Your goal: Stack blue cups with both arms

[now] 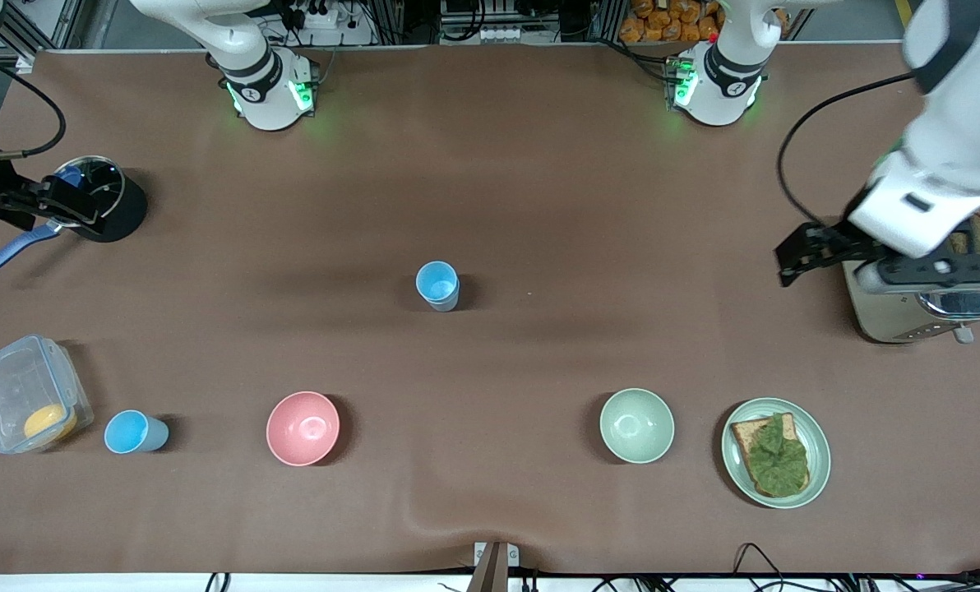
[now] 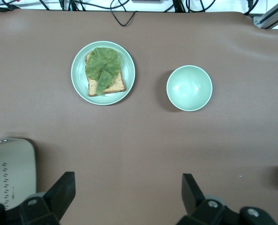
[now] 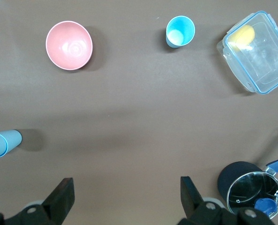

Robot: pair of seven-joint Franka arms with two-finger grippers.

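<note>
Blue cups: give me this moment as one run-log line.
centre blue cups: two, stacked, upright | third blue cup: between pink bowl and clear box | left claw: open, beside toaster | right claw: open, by pot

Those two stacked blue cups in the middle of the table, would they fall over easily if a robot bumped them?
Probably. The middle blue cups look like thin, light plastic, and they stand upright on a base narrower than their rims, so a sideways nudge might slide or tip them. Once down, their tapered shape would likely roll in a curve.
</note>
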